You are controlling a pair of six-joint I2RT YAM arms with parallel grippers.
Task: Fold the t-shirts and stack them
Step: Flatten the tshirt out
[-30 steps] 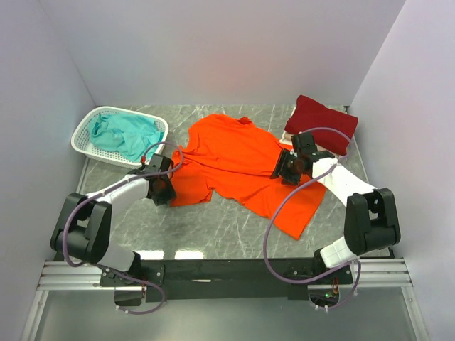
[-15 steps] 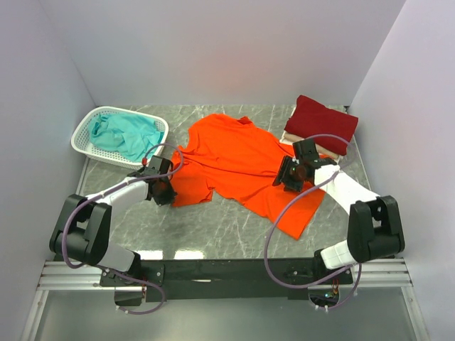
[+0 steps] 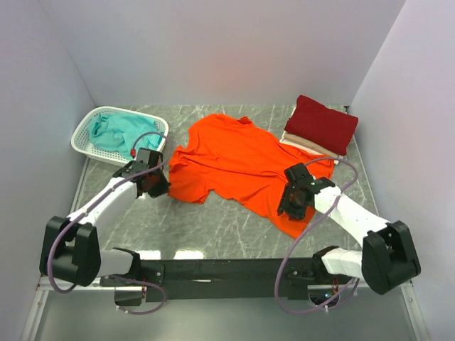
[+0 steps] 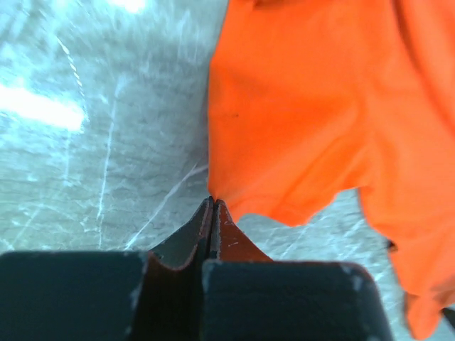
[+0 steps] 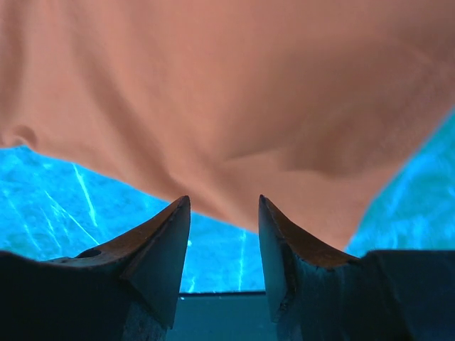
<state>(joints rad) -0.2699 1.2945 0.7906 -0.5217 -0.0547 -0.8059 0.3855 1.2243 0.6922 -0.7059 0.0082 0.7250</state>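
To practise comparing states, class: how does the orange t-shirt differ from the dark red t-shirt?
The orange t-shirt lies opened out and wrinkled mid-table; the dark red t-shirt is folded at the far right corner. The orange t-shirt rests on the table; the dark red t-shirt sits on a folded cream t-shirt. The left claw pinches the orange t-shirt's edge; no claw touches the dark red t-shirt. Both are plain cloth.

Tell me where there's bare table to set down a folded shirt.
Bare table runs along the near edge, in front of the orange t-shirt, with the left gripper and right gripper at its ends. A thinner strip lies by the back wall between the basket and the dark red t-shirt. The centre and far corners are crowded.
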